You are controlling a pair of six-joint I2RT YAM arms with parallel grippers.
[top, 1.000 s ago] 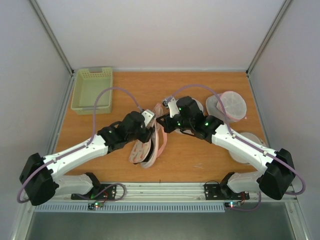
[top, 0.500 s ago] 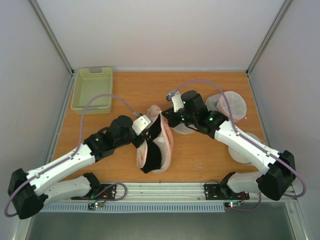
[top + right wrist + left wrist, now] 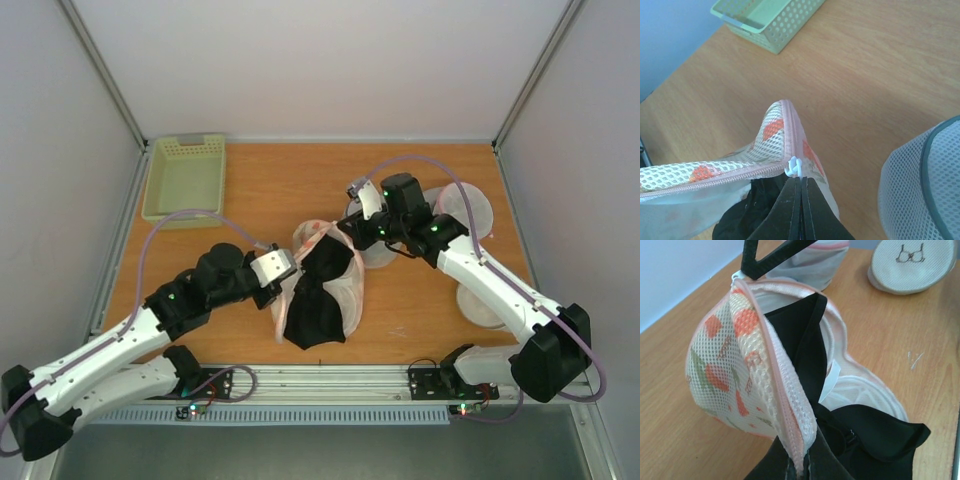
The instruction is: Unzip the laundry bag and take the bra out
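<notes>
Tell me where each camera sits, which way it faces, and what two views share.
Top external: above and behind the bases, looking down on the table; both arms show.
Left wrist: behind the left fingers, facing the laundry bag and bra; they clamp its zipper edge.
Right wrist: behind the right fingers, looking down at the zipper pull they pinch.
Shared: every view shows the laundry bag; both wrist views show the right fingers.

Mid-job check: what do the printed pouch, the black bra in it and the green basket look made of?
The printed peanut-shaped laundry pouch: open mesh fabric, matte, probably synthetic; the holes show, pink woven trim along the zip. The black bra: smooth matte cloth, seemingly padded, its cups hold shape. The pale green basket: likely moulded plastic, rigid walls with regular holes.
</notes>
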